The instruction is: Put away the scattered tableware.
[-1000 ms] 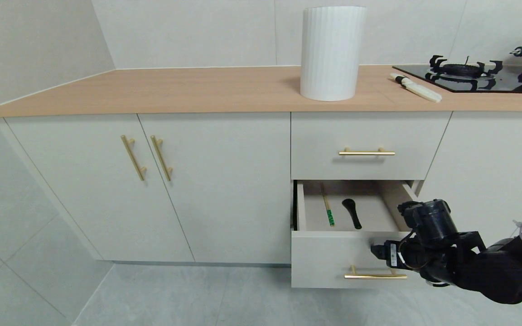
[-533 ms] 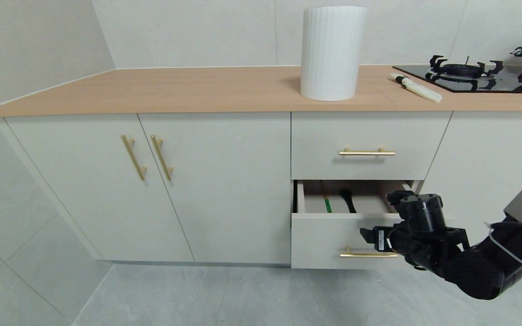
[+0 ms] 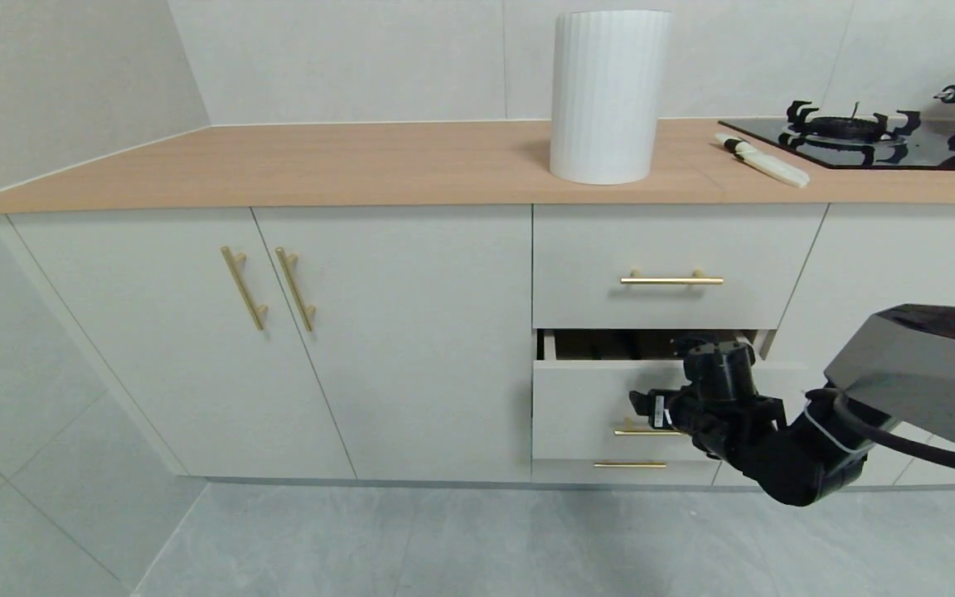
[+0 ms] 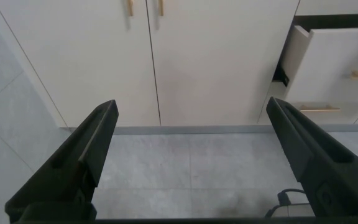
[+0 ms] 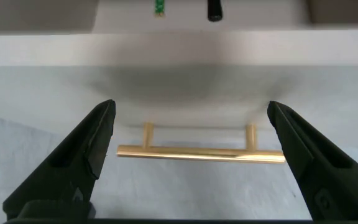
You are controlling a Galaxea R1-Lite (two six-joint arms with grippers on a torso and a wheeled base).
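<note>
The middle drawer (image 3: 585,398) stands open by a narrow gap, its inside dark in the head view. My right gripper (image 3: 650,406) is against the drawer front, just above its gold handle (image 3: 635,430). In the right wrist view the right gripper (image 5: 189,112) is open, its fingers wide apart on either side of the gold handle (image 5: 201,152), holding nothing. Over the front's top edge peek the green tip of the chopsticks (image 5: 159,6) and the end of a black spoon (image 5: 214,9). My left gripper (image 4: 191,106) hangs open over the floor before the cabinet doors.
On the wooden countertop stand a tall white ribbed container (image 3: 606,95) and a pale knife (image 3: 759,159) beside the gas hob (image 3: 867,137). A shut drawer (image 3: 672,265) sits above the open one, another handle (image 3: 629,464) below. Double cabinet doors (image 3: 278,332) are to the left.
The drawer has slid from well open to nearly shut, with my right arm moving in against its front. The chopsticks and spoon went out of sight in the head view.
</note>
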